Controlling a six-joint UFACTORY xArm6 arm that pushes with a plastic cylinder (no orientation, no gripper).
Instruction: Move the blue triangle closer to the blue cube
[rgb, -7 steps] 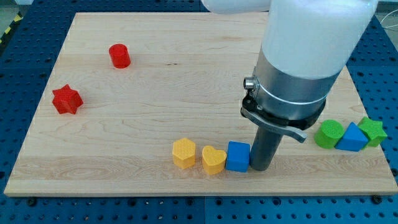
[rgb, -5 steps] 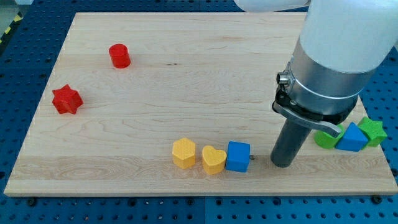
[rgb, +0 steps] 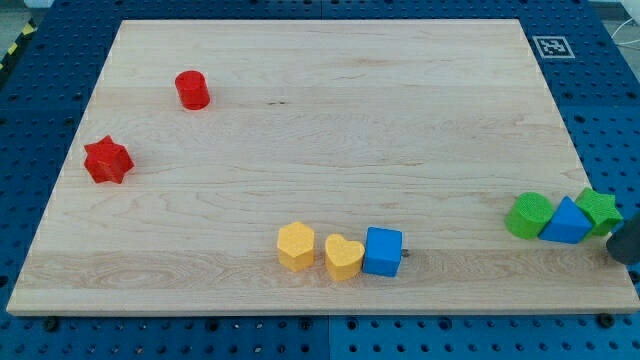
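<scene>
The blue triangle (rgb: 567, 222) lies near the board's right edge, touching a green cylinder (rgb: 528, 215) on its left and a green star (rgb: 600, 210) on its right. The blue cube (rgb: 383, 251) sits near the view's bottom centre, far to the left of the triangle. Only a dark piece of my rod shows at the view's right edge; my tip (rgb: 623, 259) is just right of and below the green star and the blue triangle.
A yellow heart (rgb: 343, 257) touches the blue cube's left side, with a yellow hexagon (rgb: 296, 246) beside it. A red cylinder (rgb: 192, 90) and a red star (rgb: 107, 160) lie at the left. The wooden board (rgb: 320, 130) rests on a blue pegboard.
The arm has swept from beside the blue cube to the view's right edge and now shows only as a dark tip. No block has moved.
</scene>
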